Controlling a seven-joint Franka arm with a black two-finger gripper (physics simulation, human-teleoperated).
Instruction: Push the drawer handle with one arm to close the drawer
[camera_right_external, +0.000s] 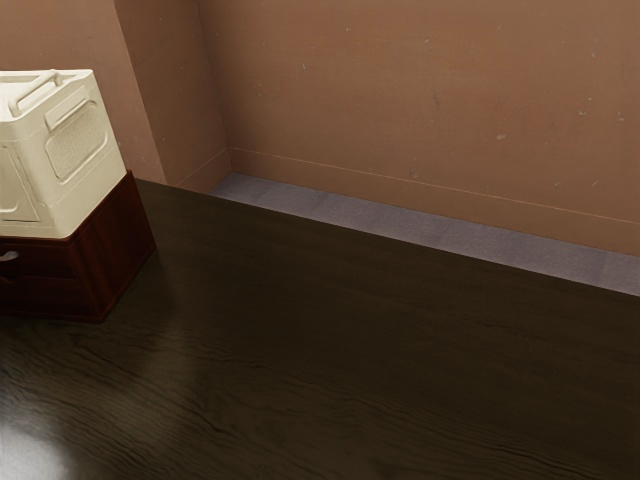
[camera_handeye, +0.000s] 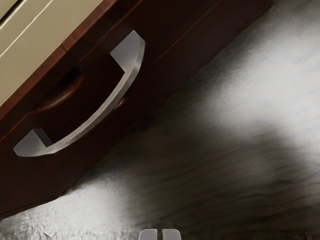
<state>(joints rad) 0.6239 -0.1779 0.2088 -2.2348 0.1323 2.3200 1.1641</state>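
Note:
At the exterior view's left edge stands a dark red-brown wooden cabinet, its drawer front facing the near side, with a silver handle on it. In the wrist view the curved metal handle crosses the drawer front diagonally. The front looks about flush with the cabinet; whether it is fully in, I cannot tell. My gripper has its two fingertips close together, shut with nothing held between them. They are apart from the handle, over the tabletop in front of the cabinet.
A cream-coloured box with moulded handles rests on top of the cabinet; part of it is near the handle in the wrist view. The dark wooden table extends toward the exterior view's right, with a brown wall behind.

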